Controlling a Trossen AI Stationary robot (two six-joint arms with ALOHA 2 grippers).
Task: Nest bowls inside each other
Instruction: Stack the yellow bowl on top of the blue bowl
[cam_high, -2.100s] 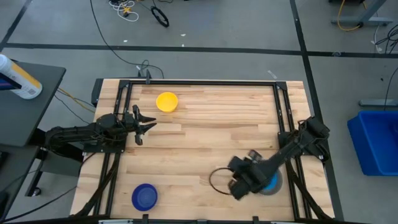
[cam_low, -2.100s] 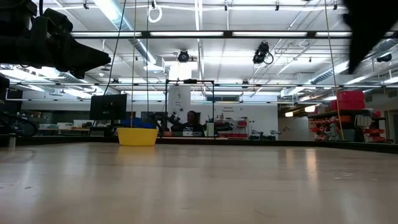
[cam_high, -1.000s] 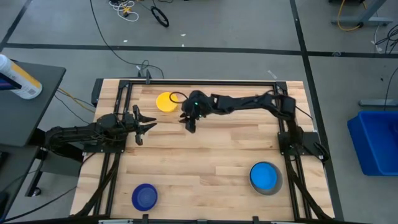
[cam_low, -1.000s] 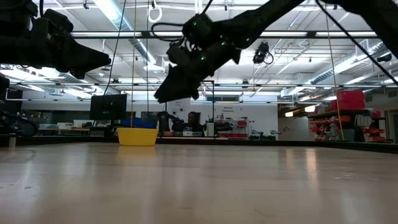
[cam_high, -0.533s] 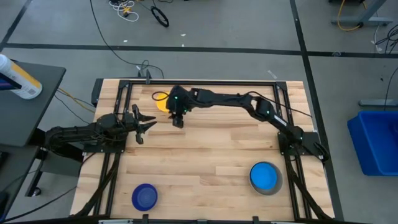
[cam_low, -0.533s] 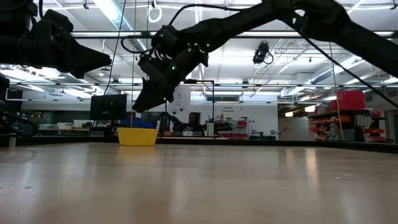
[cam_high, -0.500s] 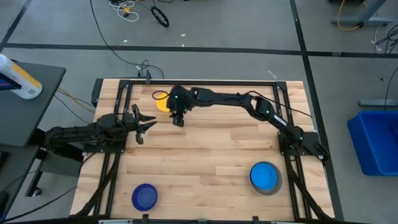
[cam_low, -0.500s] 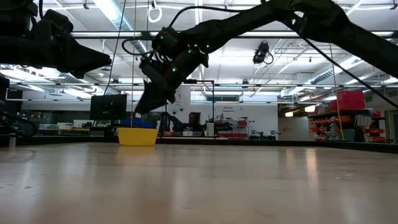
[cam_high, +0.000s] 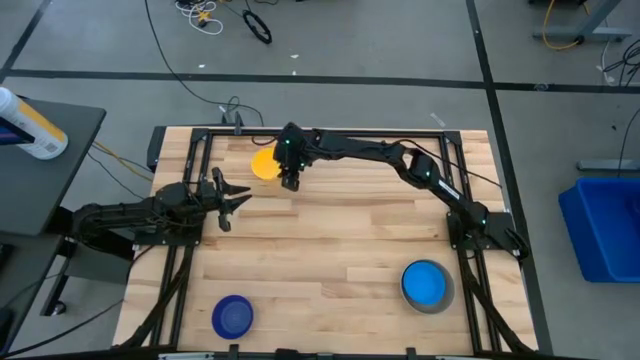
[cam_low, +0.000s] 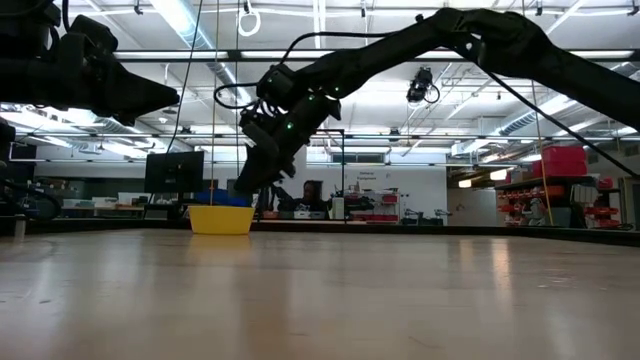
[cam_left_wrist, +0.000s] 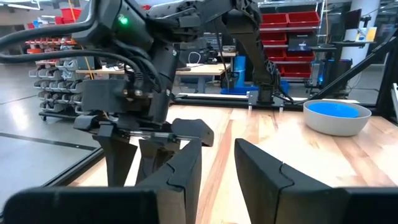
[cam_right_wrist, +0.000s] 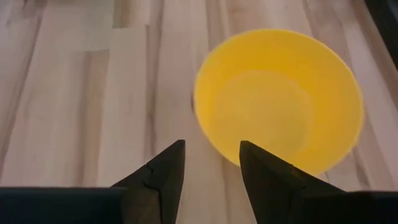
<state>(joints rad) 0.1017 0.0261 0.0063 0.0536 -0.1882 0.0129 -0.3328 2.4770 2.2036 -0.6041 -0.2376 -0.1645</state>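
Observation:
A yellow bowl (cam_high: 262, 165) (cam_right_wrist: 280, 99) stands upright on its base in the table's far left part. My right gripper (cam_high: 291, 184) (cam_right_wrist: 211, 165) hovers open just beside it and a little above, slanting down, with the bowl's near rim ahead of its fingertips (cam_low: 240, 190). A light blue bowl sits inside a grey bowl (cam_high: 427, 285) (cam_left_wrist: 336, 115) at the near right. A dark blue bowl (cam_high: 232, 317) stands at the near left. My left gripper (cam_high: 238, 198) (cam_left_wrist: 217, 168) waits open at the left edge, pointing level.
Black frame rails (cam_high: 200, 150) run along the table's left, far and right sides. Bare wood lies between the yellow bowl and the grey bowl. The right arm (cam_high: 380, 155) stretches across the table's far part.
My right gripper has swung from over the grey bowl at the table's near right toward the left and the far edge, up to the yellow bowl, and has sunk a little. The bowls have stayed where they were.

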